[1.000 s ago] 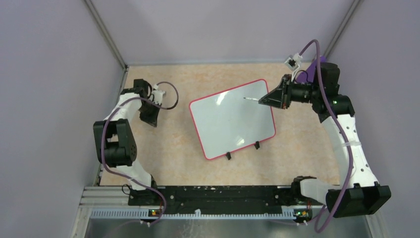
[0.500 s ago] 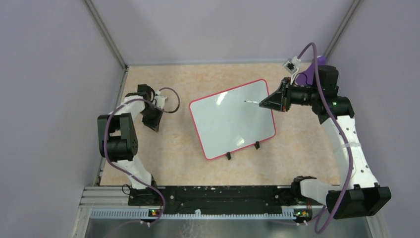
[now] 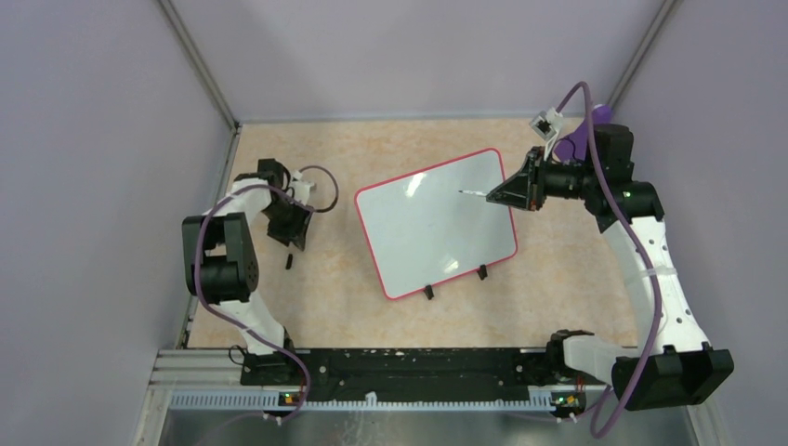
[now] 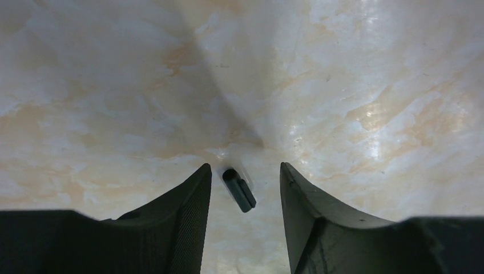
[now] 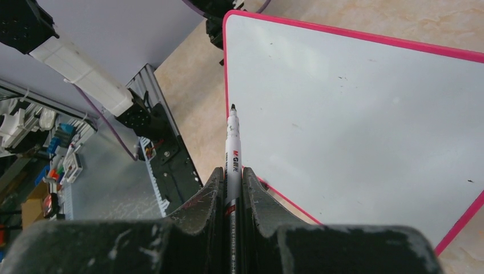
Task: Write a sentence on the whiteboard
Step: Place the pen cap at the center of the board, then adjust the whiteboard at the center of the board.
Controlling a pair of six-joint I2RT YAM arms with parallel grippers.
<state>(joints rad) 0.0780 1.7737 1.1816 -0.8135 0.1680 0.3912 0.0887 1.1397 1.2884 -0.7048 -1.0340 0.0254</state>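
Whiteboard lies flat mid-counter, turned a bit, nothing written on it yet. Right fingers pinch the marker, tip out front. Marker's long axis runs from the board's right edge in toward its middle, w/ the tip over the far-right part, so the board is ahead of & under it. It doesn't touch. Right arm is much the nearer. Left fingers are spread, low over the counter left of the board & well apart from it, small black cap btw them, untouched. Next, prob.: tip down, start 1st letter.
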